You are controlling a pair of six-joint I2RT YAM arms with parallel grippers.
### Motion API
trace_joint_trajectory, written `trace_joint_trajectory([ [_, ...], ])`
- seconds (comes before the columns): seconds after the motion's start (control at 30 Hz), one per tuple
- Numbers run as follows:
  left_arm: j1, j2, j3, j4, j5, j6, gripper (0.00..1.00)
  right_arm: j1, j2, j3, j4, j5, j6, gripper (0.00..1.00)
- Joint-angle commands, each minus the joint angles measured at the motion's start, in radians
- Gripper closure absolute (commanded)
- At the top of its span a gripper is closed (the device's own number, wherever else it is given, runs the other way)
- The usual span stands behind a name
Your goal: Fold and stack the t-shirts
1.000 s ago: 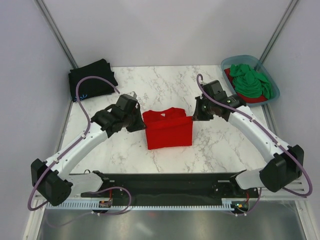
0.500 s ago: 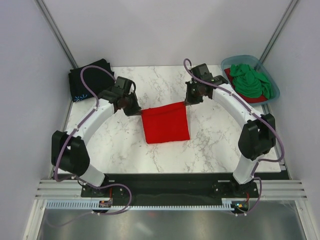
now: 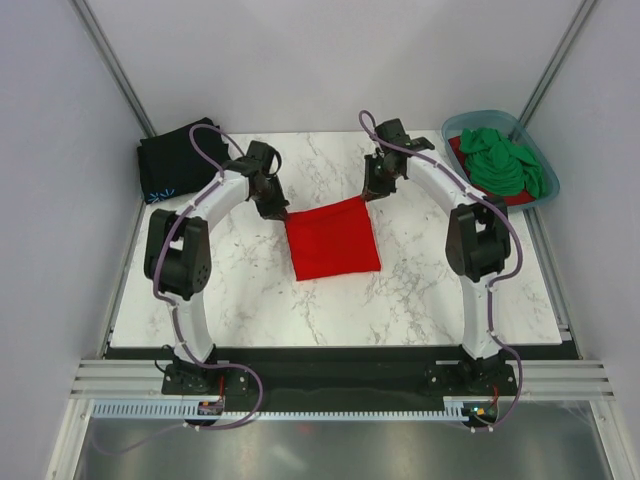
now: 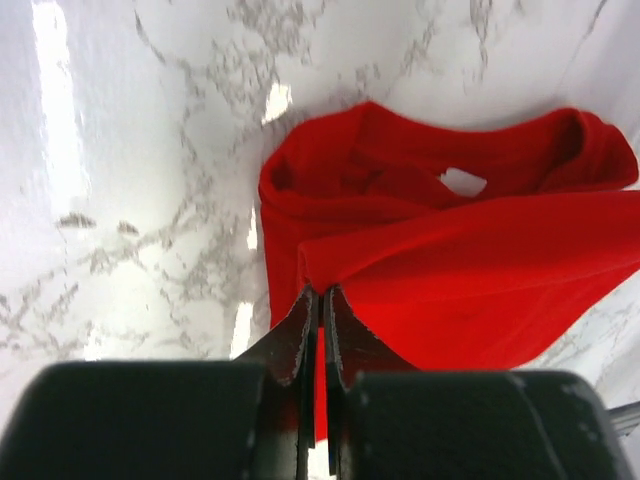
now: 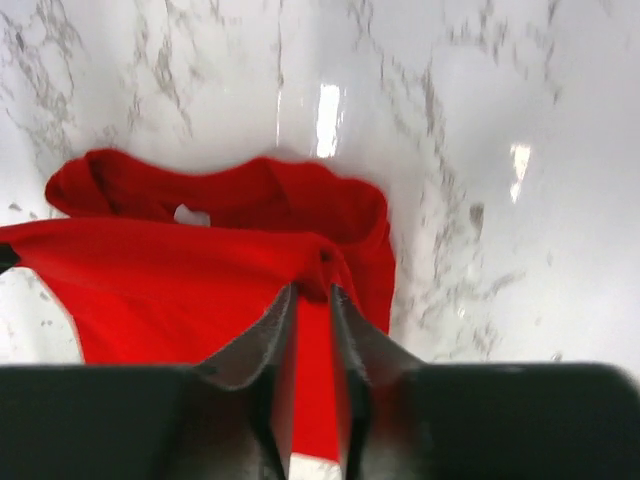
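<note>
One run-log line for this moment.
step: fold red t-shirt | left gripper: pinching its left corner | right gripper: pinching its right corner | black t-shirt: far-left, folded | green t-shirt: in tub

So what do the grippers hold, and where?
Both hold the red t-shirt: the left gripper and right gripper each pinch a corner of its upper layer.

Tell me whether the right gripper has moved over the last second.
Yes. The right gripper went toward the table's far edge: from nearer than the blue tub to level with its near end, jaws holding the red t-shirt.
</note>
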Motion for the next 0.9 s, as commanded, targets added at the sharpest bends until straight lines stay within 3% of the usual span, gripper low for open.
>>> trace_joint_trajectory([
  [0.0, 0.042, 0.075, 0.107, -0.038, -0.011, 0.061, 0.93, -0.035, 0.084, 0.182, 0.017, -0.044, -0.009, 0.7],
  [0.07, 0.065, 0.119, 0.184, -0.061, -0.017, 0.071, 0.8, -0.046, 0.153, 0.265, 0.001, -0.078, 0.0, 0.32],
  [0.13, 0.083, 0.184, 0.287, -0.136, -0.025, 0.098, 0.63, -0.049, 0.166, 0.352, -0.045, -0.106, 0.0, 0.25],
  [0.17, 0.095, 0.199, 0.323, -0.165, -0.033, 0.112, 0.62, -0.048, 0.148, 0.353, -0.051, -0.111, 0.0, 0.23],
  [0.27, 0.097, 0.166, 0.376, -0.25, -0.097, 0.149, 0.55, -0.046, 0.004, 0.218, -0.004, -0.125, -0.005, 0.22],
  [0.33, 0.096, 0.061, 0.331, -0.247, -0.106, 0.135, 0.5, -0.046, -0.147, 0.011, 0.062, -0.155, 0.02, 0.22],
  [0.4, 0.079, -0.017, 0.296, -0.241, -0.103, 0.115, 0.49, -0.042, -0.243, -0.206, 0.171, -0.186, 0.049, 0.22],
  [0.53, -0.015, -0.158, 0.178, -0.212, -0.082, 0.077, 0.51, -0.011, -0.415, -0.478, 0.316, -0.279, 0.13, 0.23],
  [0.67, -0.174, -0.242, 0.032, -0.092, -0.01, -0.004, 0.55, 0.027, -0.445, -0.669, 0.549, -0.407, 0.259, 0.27],
  [0.87, -0.263, -0.245, -0.218, 0.112, 0.065, -0.098, 0.58, 0.035, -0.328, -0.799, 0.72, -0.503, 0.279, 0.37],
])
